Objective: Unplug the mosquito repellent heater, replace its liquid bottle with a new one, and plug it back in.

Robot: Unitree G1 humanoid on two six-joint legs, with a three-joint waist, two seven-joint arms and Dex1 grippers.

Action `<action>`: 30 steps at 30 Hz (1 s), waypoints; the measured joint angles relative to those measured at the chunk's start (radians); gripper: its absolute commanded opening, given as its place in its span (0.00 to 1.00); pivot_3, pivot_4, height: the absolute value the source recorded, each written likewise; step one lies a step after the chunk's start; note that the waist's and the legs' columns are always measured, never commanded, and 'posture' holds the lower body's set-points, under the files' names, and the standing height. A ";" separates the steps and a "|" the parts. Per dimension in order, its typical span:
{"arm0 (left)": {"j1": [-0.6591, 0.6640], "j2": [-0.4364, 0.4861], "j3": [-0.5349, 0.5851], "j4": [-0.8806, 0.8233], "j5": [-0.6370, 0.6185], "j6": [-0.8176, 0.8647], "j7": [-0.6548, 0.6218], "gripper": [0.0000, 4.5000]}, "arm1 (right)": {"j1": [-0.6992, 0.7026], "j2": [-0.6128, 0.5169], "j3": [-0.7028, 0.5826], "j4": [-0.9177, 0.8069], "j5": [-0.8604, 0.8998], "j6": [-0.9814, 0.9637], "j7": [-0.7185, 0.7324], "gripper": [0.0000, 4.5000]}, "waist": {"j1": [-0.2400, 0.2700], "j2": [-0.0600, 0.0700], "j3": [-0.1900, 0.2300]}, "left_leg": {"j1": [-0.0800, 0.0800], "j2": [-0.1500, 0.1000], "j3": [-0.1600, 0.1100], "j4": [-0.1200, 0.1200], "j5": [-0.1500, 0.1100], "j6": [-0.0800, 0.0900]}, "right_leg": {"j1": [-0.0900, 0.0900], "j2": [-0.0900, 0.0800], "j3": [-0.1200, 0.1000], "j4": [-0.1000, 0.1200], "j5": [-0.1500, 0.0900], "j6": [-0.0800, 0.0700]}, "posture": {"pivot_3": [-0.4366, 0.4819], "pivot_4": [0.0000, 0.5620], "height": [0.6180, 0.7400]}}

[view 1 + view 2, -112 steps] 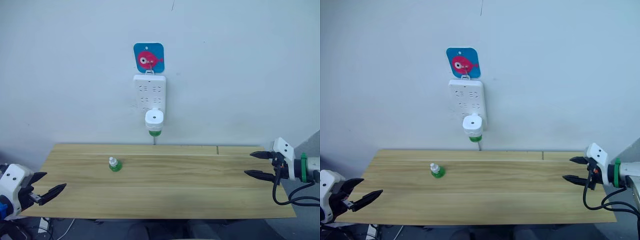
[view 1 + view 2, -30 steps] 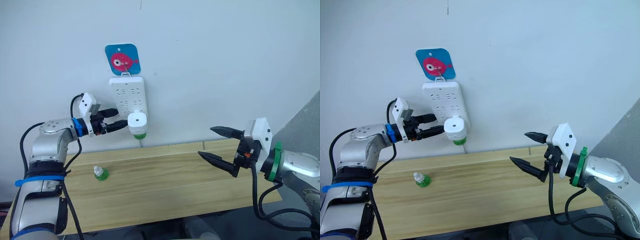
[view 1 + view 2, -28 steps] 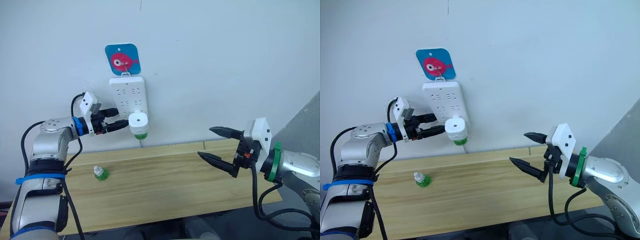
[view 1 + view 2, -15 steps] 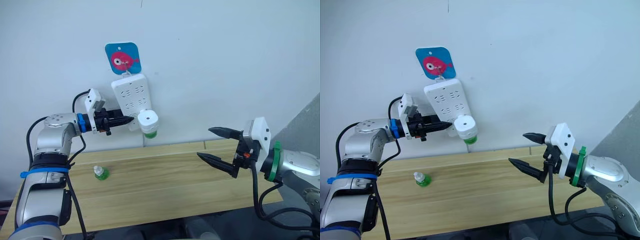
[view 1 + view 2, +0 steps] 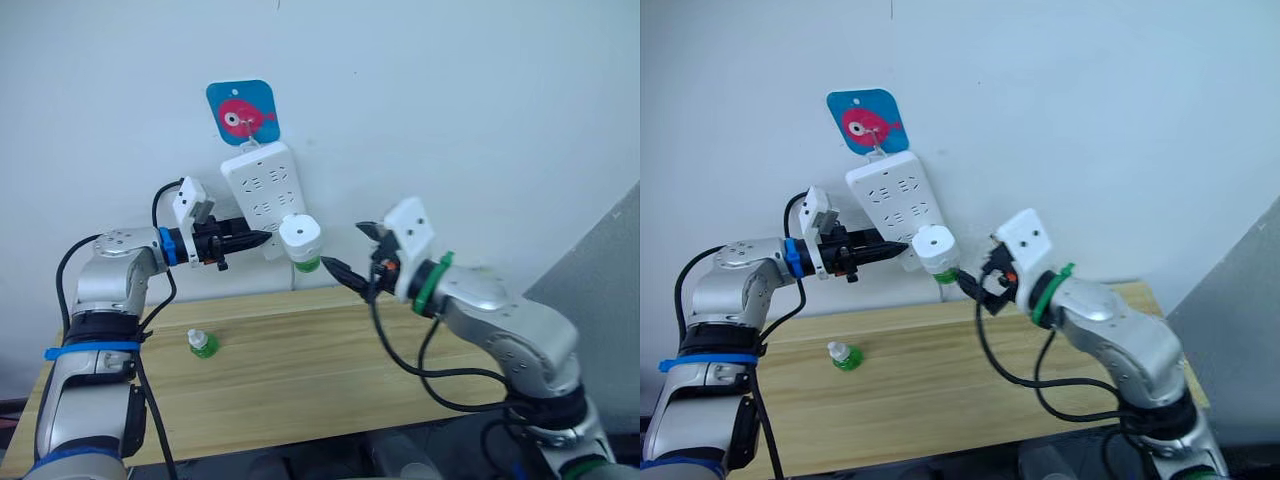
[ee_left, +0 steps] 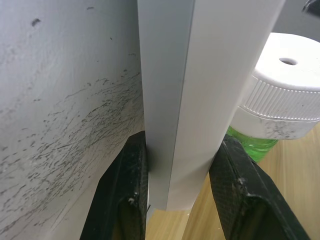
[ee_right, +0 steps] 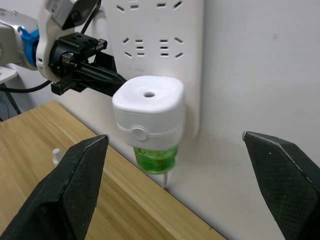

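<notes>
Against rounded white heater, flat strip sits tilted.

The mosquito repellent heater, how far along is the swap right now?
Done: nothing of the swap yet. The mosquito repellent heater is plugged into the power strip, green bottle attached.

In hand: the left hand is clamped on the strip's lower edge, bracing it, while the right hand, open, faces the heater without touching it.

Left: pulling it out, fitting the spare bottle that stands on the table, and replugging.

Left tool clamped at the wall; right tool spread wide.
</notes>
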 measured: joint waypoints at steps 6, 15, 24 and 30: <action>0.024 0.002 0.008 -0.064 -0.018 0.050 0.023 0.30 | -0.032 0.125 0.057 0.048 -0.084 0.028 -0.079 1.00 | 0.001 0.003 0.003 | -0.003 0.000 -0.001 0.000 0.000 0.000 | -0.003 0.000 -0.001 0.000 0.000 0.000 | 0.26 0.26 0.96; 0.033 0.021 0.020 -0.102 -0.024 0.090 0.044 0.30 | -0.052 0.225 0.113 0.152 -0.183 -0.016 -0.088 1.00 | -0.003 0.008 0.021 | -0.002 0.000 -0.001 0.000 0.000 0.000 | -0.003 0.000 0.000 0.001 0.001 0.001 | 0.27 0.27 0.96; 0.052 0.033 0.042 -0.112 -0.022 0.097 0.068 0.30 | -0.060 0.272 0.111 0.214 -0.231 -0.053 -0.056 1.00 | -0.025 0.008 0.027 | -0.001 -0.001 -0.001 0.000 0.007 -0.005 | -0.003 0.001 0.001 0.002 0.005 0.007 | 0.29 0.24 0.96; 0.067 0.029 0.043 -0.139 -0.038 0.095 0.063 0.30 | -0.049 0.227 0.084 0.153 -0.222 -0.008 -0.002 1.00 | -0.024 0.008 0.027 | -0.004 -0.001 -0.001 -0.002 0.007 -0.005 | -0.005 0.001 0.001 0.000 0.007 0.004 | 0.28 0.23 0.96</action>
